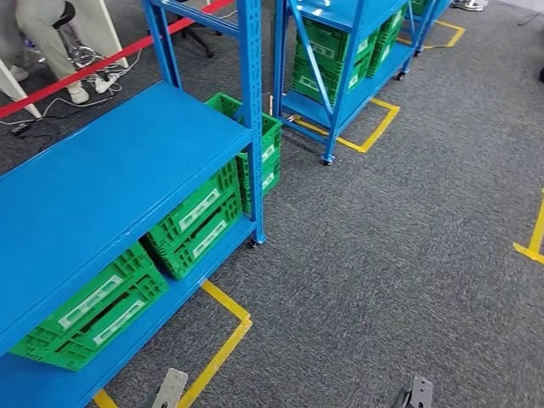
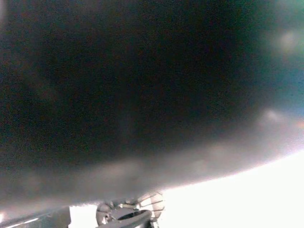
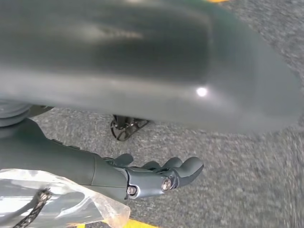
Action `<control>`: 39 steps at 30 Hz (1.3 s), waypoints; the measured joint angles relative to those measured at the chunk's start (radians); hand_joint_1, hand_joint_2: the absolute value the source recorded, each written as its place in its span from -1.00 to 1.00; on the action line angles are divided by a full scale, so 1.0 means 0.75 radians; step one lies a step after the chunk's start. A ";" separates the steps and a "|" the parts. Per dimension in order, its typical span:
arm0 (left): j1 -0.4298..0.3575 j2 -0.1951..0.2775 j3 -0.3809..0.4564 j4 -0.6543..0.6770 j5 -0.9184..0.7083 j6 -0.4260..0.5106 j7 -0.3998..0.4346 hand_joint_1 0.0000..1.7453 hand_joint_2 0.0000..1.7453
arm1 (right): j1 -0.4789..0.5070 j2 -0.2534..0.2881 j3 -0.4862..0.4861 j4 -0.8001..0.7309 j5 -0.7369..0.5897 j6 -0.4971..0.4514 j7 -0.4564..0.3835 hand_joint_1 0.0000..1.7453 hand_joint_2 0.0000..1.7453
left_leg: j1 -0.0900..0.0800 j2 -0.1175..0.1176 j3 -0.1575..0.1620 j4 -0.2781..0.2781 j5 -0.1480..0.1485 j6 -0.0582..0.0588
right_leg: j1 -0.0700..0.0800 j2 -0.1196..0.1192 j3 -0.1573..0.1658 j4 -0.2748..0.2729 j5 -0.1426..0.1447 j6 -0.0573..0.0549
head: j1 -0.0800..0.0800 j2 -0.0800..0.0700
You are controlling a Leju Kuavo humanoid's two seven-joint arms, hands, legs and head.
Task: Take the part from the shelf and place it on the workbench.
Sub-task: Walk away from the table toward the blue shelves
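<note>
Grey carpet floor [image 1: 398, 255], marked with yellow tape lines [image 1: 221, 348].
Blue shelf rack [image 1: 96, 187], near left; top deck bare. Second blue rack [image 1: 340, 59] further back.
Green crates [image 1: 192, 217], on the near rack's lower level, in two stacks; more on the far rack.
Person's legs [image 1: 45, 34], seated beyond the red tape.
Right hand [image 3: 150, 178]: hanging above carpet, fingers [image 3: 186, 167] loosely extended, holding nothing.
Clear plastic bag [image 3: 53, 202], beside right wrist.
Left hand: state cannot be told.
Part: location cannot be told.
</note>
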 joint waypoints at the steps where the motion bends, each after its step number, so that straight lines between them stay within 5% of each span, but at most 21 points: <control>1: -0.001 -0.001 0.000 0.000 0.000 0.000 0.000 -1.00 -1.00 | 0.003 0.000 0.000 0.000 0.000 0.000 0.001 -1.00 -1.00 | -0.002 -0.018 -0.001 0.000 0.000 0.003 | 0.000 0.014 -0.048 0.095 -0.037 -0.001 | 0.002 0.000; 3: 0.001 -0.001 -0.001 0.000 0.000 0.000 0.000 -1.00 -1.00 | 0.008 0.000 0.000 0.000 -0.001 -0.001 0.001 -1.00 -1.00 | -0.006 -0.059 0.000 0.001 0.001 0.004 | 0.001 0.022 -0.105 0.185 -0.041 -0.005 | 0.004 0.000; 5: 0.003 -0.001 -0.001 0.000 -0.001 0.000 0.000 -1.00 -1.00 | 0.007 0.000 0.002 0.000 -0.001 -0.002 0.002 -1.00 -1.00 | -0.007 -0.099 0.004 0.003 0.000 0.004 | 0.001 0.037 -0.066 0.071 0.053 -0.013 | 0.004 0.000; 7: 0.001 -0.002 -0.002 0.000 -0.001 0.000 0.000 -1.00 -1.00 | 0.006 -0.001 0.006 0.000 -0.003 -0.003 0.001 -1.00 -1.00 | -0.007 -0.134 0.004 0.006 -0.001 -0.003 | -0.004 0.097 0.009 -0.106 0.132 -0.021 | 0.004 0.000; 9: 0.000 -0.003 -0.002 0.000 -0.001 0.000 0.000 -1.00 -1.00 | 0.005 -0.001 0.010 0.000 -0.006 -0.004 0.003 -1.00 -1.00 | -0.004 -0.165 -0.006 0.009 0.003 -0.019 | -0.005 0.135 0.047 -0.181 0.145 -0.027 | 0.003 0.000; 11: 0.004 -0.002 -0.002 0.000 -0.001 0.000 0.000 -1.00 -1.00 | 0.004 0.000 0.016 0.000 -0.010 -0.005 0.004 -1.00 -1.00 | 0.000 -0.188 -0.016 0.010 0.008 -0.038 | -0.003 0.111 0.056 -0.189 0.146 -0.036 | 0.003 0.000; 13: 0.008 -0.001 -0.002 0.001 -0.001 0.000 0.000 -1.00 -1.00 | 0.002 0.000 0.022 0.000 -0.013 -0.007 0.003 -1.00 -1.00 | -0.003 -0.138 -0.033 0.046 -0.020 -0.050 | -0.005 0.078 0.061 -0.198 0.151 -0.052 | -0.002 0.000; 15: 0.006 -0.001 -0.003 0.001 -0.001 0.001 -0.001 -1.00 -1.00 | 0.004 0.001 0.023 0.000 -0.015 -0.007 0.003 -1.00 -1.00 | -0.005 -0.052 -0.094 0.183 -0.100 -0.060 | -0.002 0.038 0.064 -0.203 0.152 -0.065 | -0.008 0.000; 17: 0.003 0.000 -0.003 0.001 0.000 0.001 -0.001 -1.00 -1.00 | 0.008 0.000 0.024 0.000 -0.019 -0.007 0.003 -1.00 -1.00 | -0.001 -0.021 -0.168 0.346 -0.168 -0.068 | 0.003 -0.007 0.065 -0.202 0.148 -0.070 | -0.010 0.000; 18: 0.005 0.000 -0.003 0.001 0.000 0.002 -0.001 -1.00 -1.00 | 0.009 0.000 0.024 0.000 -0.022 -0.007 0.004 -1.00 -1.00 | 0.000 -0.018 -0.183 0.381 -0.171 -0.070 | 0.004 -0.027 0.066 -0.202 0.146 -0.071 | -0.011 0.000; 20: 0.008 0.001 -0.003 0.001 0.001 0.002 -0.001 -1.00 -1.00 | 0.008 0.000 0.028 0.000 -0.028 -0.008 0.004 -1.00 -1.00 | 0.000 -0.008 -0.141 0.309 -0.112 -0.068 | 0.005 -0.063 0.069 -0.201 0.142 -0.069 | -0.011 0.000; 22: 0.007 0.001 -0.003 0.001 0.001 0.003 -0.001 -1.00 -1.00 | 0.008 0.000 0.032 0.000 -0.033 -0.008 0.005 -1.00 -1.00 | -0.008 0.043 -0.049 0.141 -0.033 -0.057 | 0.011 -0.095 0.077 -0.199 0.134 -0.062 | -0.012 0.000; 24: 0.001 0.001 -0.003 0.001 0.002 0.004 -0.001 -1.00 -1.00 | 0.007 0.000 0.036 0.000 -0.039 -0.009 0.005 -1.00 -1.00 | -0.018 0.088 0.005 0.034 -0.016 -0.038 | 0.020 -0.126 0.079 -0.195 0.127 -0.051 | -0.011 0.000; 26: 0.001 0.001 -0.004 0.001 0.004 0.004 -0.002 -1.00 -1.00 | 0.003 0.001 0.044 0.000 -0.047 -0.009 0.005 -1.00 -1.00 | -0.020 0.071 0.009 0.013 -0.026 -0.021 | 0.025 -0.157 0.083 -0.195 0.122 -0.040 | -0.010 0.000; 27: 0.006 0.001 -0.004 0.001 0.006 0.004 -0.002 -1.00 -1.00 | 0.001 0.001 0.049 0.000 -0.050 -0.010 0.005 -1.00 -1.00 | -0.018 0.055 0.009 0.009 -0.023 -0.015 | 0.023 -0.149 0.082 -0.190 0.114 -0.033 | -0.010 0.000; 29: 0.009 0.001 -0.004 0.001 0.009 0.005 -0.002 -1.00 -1.00 | -0.002 0.001 0.056 0.000 -0.053 -0.010 0.004 -1.00 -1.00 | -0.010 0.025 0.013 0.000 -0.016 -0.001 | 0.016 -0.077 0.053 -0.120 0.066 -0.021 | -0.006 0.000; 31: 0.004 -0.001 -0.004 0.002 0.010 0.005 -0.002 -1.00 -1.00 | 0.003 0.001 0.059 0.000 -0.054 -0.010 0.004 -1.00 -1.00 | -0.006 -0.009 0.013 -0.001 -0.012 0.008 | 0.010 0.001 -0.034 0.057 -0.016 -0.013 | -0.001 0.000; 33: 0.004 -0.002 -0.004 0.002 0.010 0.005 -0.002 -1.00 -1.00 | 0.011 0.000 0.061 0.000 -0.055 -0.011 0.005 -1.00 -1.00 | -0.006 -0.047 0.014 -0.001 -0.012 0.011 | 0.008 0.019 -0.111 0.196 -0.051 -0.009 | 0.001 0.000; 34: 0.005 -0.002 -0.004 0.002 0.010 0.005 -0.002 -1.00 -1.00 | 0.013 0.000 0.062 0.000 -0.055 -0.012 0.005 -1.00 -1.00 | -0.005 -0.067 0.015 0.000 -0.012 0.011 | 0.007 0.022 -0.117 0.193 -0.028 -0.008 | 0.001 0.000; 36: 0.007 -0.004 -0.004 0.002 0.010 0.005 -0.002 -1.00 -1.00 | 0.014 0.000 0.064 0.000 -0.059 -0.012 0.005 -1.00 -1.00 | -0.003 -0.106 0.019 0.002 -0.013 0.006 | -0.001 0.046 -0.061 0.050 0.071 -0.007 | 0.001 0.000; 39: 0.003 -0.005 -0.008 0.002 0.010 0.007 -0.002 -1.00 -1.00 | 0.014 0.000 0.067 0.000 -0.072 -0.013 0.006 -1.00 -1.00 | -0.005 -0.159 0.006 0.013 -0.016 -0.016 | -0.018 0.148 0.032 -0.154 0.144 -0.011 | 0.003 0.000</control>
